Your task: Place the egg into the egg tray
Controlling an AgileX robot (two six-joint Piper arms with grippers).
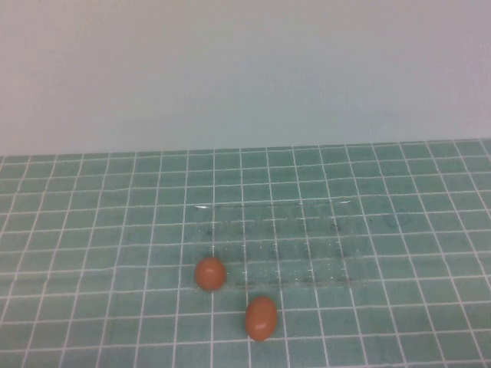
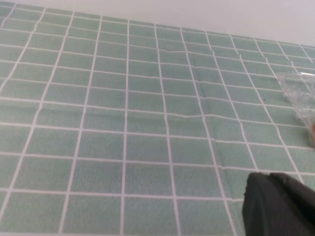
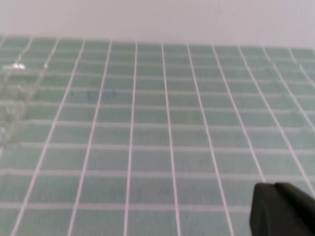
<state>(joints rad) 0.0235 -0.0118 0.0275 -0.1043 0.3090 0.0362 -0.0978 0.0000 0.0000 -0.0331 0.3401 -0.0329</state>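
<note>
Two orange-brown eggs lie on the green checked cloth in the high view. The more oval egg (image 1: 261,318) is nearest the front; a rounder one (image 1: 210,274) sits just left of it, by the tray's front left corner. The clear egg tray (image 1: 291,245) lies flat behind them with its cups empty. Its corner also shows in the left wrist view (image 2: 301,93) and its edge in the right wrist view (image 3: 14,93). Neither arm appears in the high view. My left gripper (image 2: 268,177) is shut and holds nothing, low over bare cloth. My right gripper (image 3: 273,187) is shut too, also empty.
The green cloth with white grid lines (image 1: 92,230) covers the whole table up to a plain pale wall (image 1: 245,69) at the back. A faint bluish mark (image 1: 397,220) shows on the cloth right of the tray.
</note>
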